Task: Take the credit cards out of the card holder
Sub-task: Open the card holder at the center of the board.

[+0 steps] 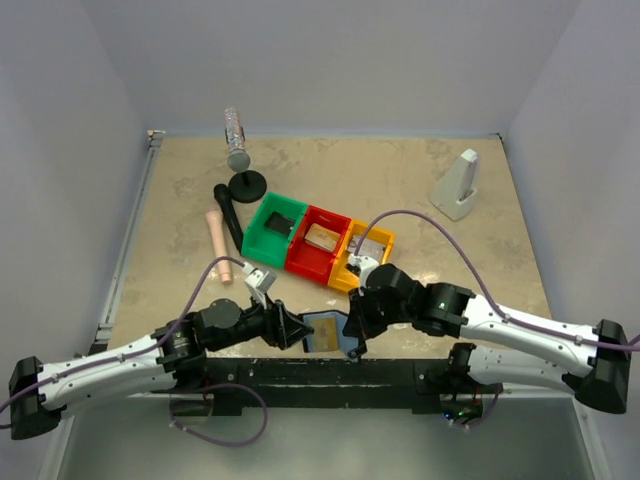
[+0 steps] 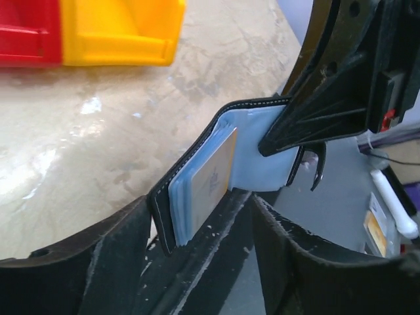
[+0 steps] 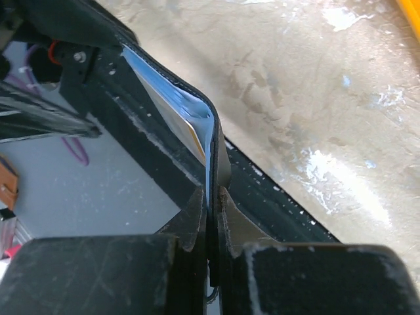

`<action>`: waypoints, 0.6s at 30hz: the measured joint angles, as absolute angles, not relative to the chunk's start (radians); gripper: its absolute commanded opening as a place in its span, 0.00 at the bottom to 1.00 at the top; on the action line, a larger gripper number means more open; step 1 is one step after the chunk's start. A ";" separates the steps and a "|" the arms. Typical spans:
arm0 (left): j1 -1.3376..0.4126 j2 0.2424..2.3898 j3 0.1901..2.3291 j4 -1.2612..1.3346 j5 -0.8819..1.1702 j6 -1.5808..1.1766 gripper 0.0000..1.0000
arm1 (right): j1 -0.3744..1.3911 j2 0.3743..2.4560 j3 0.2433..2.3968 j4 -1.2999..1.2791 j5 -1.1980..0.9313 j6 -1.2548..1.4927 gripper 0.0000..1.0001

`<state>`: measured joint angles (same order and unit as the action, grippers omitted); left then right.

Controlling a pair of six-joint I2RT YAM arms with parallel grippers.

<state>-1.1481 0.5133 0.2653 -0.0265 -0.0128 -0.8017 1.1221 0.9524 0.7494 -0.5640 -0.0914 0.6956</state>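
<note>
Both wrist views frame the open black card holder point(image 2: 256, 164) by the near edge of the desk point(image 1: 430, 250): left fingers point(image 2: 85, 262) stand wide around one end, right fingers point(image 3: 131, 275) pinch the other flap. The left wrist view shows a tan card point(image 2: 216, 174) face-on in a pale blue sleeve; the right wrist view shows only its edge.

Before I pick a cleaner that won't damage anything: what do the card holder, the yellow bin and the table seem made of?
The card holder: black leather or imitation, matte, with pale stitching along the edge; inside, glossy bluish plastic sleeves. The yellow bin: hard moulded plastic, smooth, slight sheen. The table: beige, mottled like stone or laminate; glare patches suggest a polished finish.
</note>
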 measured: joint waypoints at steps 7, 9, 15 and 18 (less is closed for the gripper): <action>-1.148 0.405 0.233 -0.093 -0.165 -0.825 0.59 | 1.058 1.081 0.681 -0.430 -0.108 0.705 0.00; -1.148 0.405 0.227 -0.090 -0.184 -0.830 0.51 | 1.038 1.129 0.666 -0.381 -0.123 0.710 0.00; -1.148 0.579 0.202 0.034 -0.171 -0.865 0.31 | 1.003 1.256 0.653 -0.265 -0.165 0.719 0.00; -1.148 0.711 0.200 0.109 -0.147 -0.881 0.27 | 0.989 1.286 0.638 -0.223 -0.182 0.723 0.00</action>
